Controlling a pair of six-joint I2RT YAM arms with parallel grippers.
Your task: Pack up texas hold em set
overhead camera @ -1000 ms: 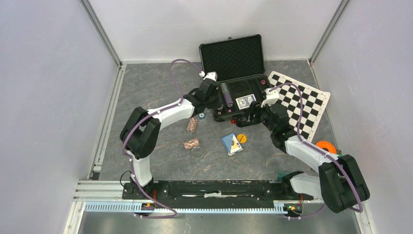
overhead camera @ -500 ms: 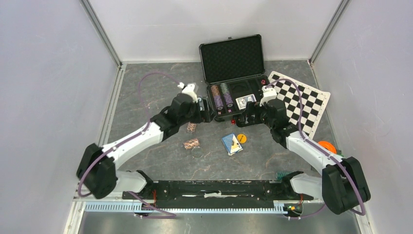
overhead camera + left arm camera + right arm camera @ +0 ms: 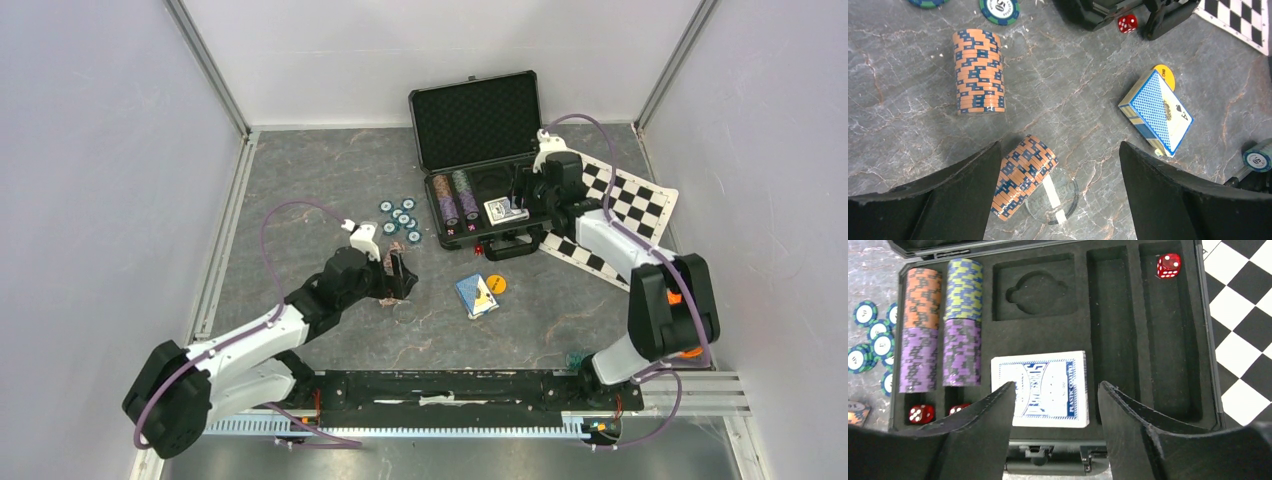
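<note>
I hold the left end effector wide over the toppled chip roll, which slants near-left to far-right.

blue deck (diamond-patterned, perhaps), red die

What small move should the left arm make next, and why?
Probably lower the left gripper and close it on the chip stack that lies on its side between the open jaws. The stack lies loose on the table, and the case shows empty slots.
</note>
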